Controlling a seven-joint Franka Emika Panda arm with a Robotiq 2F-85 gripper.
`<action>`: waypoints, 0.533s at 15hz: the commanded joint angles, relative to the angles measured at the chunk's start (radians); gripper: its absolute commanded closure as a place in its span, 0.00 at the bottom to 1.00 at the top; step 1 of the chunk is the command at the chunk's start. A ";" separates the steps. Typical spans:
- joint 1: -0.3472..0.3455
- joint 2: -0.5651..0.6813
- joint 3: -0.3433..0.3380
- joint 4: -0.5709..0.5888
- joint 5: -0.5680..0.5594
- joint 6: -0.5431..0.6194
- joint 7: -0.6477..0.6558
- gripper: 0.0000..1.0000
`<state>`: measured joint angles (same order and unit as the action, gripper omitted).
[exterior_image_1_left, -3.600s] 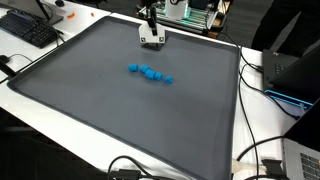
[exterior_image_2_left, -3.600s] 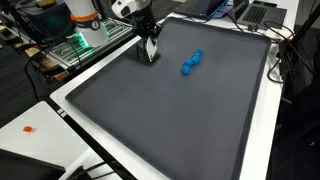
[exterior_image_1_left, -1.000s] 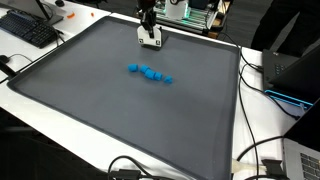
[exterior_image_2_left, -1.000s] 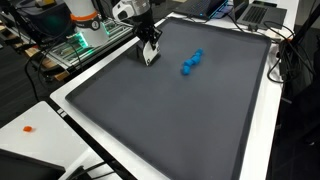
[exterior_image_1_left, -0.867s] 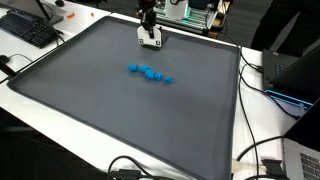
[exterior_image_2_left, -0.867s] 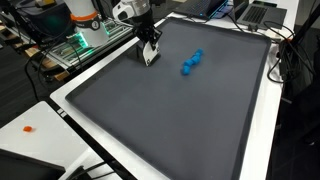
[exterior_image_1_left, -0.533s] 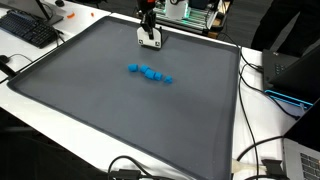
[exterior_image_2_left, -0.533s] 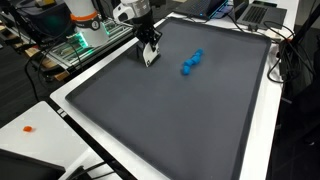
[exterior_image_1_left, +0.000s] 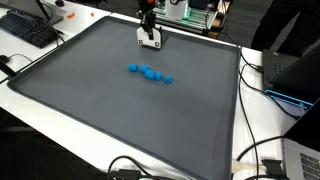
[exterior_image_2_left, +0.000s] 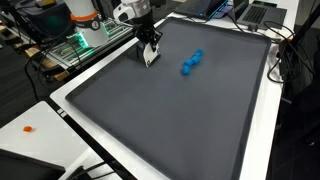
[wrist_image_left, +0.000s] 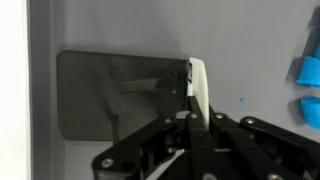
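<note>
gripper (exterior_image_1_left: 150, 41) clamped on white card (wrist_image_left: 198, 90), upper centre of frame near mat (exterior_image_1_left: 100, 115) edge | blue blocks (exterior_image_1_left: 149, 73) mid-frame, close together | risk: thin edge grip, card could twist or slip out

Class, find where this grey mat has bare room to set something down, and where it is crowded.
Bare: the wide stretch of mat between the blue blocks and its near rim. Crowded: around those blocks, and at the far edge where the gripper grips a white piece.
</note>
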<state>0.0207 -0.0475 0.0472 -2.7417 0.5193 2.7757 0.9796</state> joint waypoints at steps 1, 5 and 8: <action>0.013 0.025 0.002 -0.005 0.005 0.004 -0.010 0.99; 0.015 0.029 0.005 -0.004 -0.007 -0.002 -0.008 0.99; 0.018 0.028 0.006 -0.004 -0.007 -0.005 -0.010 0.99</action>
<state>0.0263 -0.0472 0.0479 -2.7418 0.5183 2.7758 0.9742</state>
